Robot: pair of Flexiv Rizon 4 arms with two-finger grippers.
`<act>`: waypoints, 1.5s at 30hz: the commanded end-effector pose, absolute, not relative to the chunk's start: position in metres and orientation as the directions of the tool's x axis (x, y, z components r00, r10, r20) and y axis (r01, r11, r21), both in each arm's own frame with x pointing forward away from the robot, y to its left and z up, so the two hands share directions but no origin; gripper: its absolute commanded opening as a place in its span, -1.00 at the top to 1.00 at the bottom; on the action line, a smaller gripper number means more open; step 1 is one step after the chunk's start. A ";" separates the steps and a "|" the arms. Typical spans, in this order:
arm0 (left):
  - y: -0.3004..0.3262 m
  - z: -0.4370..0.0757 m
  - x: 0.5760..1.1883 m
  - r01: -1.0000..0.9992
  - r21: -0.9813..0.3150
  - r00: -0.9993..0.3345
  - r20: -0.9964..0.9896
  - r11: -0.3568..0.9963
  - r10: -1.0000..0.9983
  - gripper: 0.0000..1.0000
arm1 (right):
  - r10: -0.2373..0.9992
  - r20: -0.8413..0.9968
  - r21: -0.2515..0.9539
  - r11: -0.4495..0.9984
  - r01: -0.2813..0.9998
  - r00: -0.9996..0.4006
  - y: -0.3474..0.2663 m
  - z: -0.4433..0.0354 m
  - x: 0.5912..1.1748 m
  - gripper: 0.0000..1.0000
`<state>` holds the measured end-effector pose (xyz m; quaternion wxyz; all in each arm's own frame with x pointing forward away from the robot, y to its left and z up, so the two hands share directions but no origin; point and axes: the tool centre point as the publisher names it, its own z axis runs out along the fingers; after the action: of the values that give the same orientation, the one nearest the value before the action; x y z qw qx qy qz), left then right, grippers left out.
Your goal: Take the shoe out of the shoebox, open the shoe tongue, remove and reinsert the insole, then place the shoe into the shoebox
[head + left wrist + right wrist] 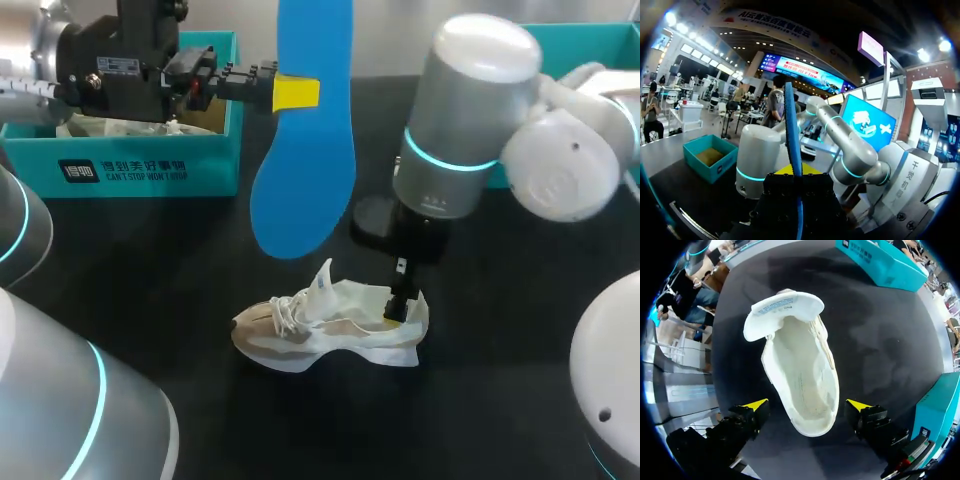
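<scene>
Pinching the insole [300, 190] aloft, our left jaws hang near the centre; our right jaws gape wide astride the shoe [322, 336].

The shoe [802, 385] gapes open, tongue [782, 310] folded back — insole [305, 150] hangs above, right arm [460, 120] crowds the heel.

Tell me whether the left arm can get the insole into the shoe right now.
Probably not cleanly. The left gripper holds the insole upright, clear of the shoe, whose tongue is folded open, but the right gripper straddles the heel, and its arm crowds the opening.
</scene>
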<state>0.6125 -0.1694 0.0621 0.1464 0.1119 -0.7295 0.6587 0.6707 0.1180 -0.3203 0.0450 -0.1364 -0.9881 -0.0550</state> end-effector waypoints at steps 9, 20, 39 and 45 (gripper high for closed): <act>-0.170 0.062 0.613 -0.355 -0.928 -0.932 0.360 0.108 0.030 1.00 | 0.265 0.091 -0.010 0.964 0.265 -0.960 0.124 -0.320 0.673 -1.00; -0.170 0.062 0.613 -0.355 -0.928 -0.932 0.360 0.108 0.030 1.00 | 0.219 0.096 -0.002 0.976 0.220 -0.971 0.134 -0.320 0.700 -1.00; -0.170 0.062 0.613 -0.355 -0.928 -0.932 0.360 0.108 0.030 1.00 | 0.156 0.099 0.023 0.987 0.159 -0.983 0.146 -0.367 0.723 -1.00; -0.170 0.062 0.613 -0.355 -0.928 -0.932 0.360 0.108 0.030 1.00 | 0.154 0.104 0.016 0.988 0.156 -0.983 0.149 -0.376 0.726 -1.00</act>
<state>0.6125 -0.1694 0.0621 0.1464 0.1119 -0.7295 0.6587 0.7236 0.1419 -0.3691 0.0493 -0.0778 -0.9956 -0.0166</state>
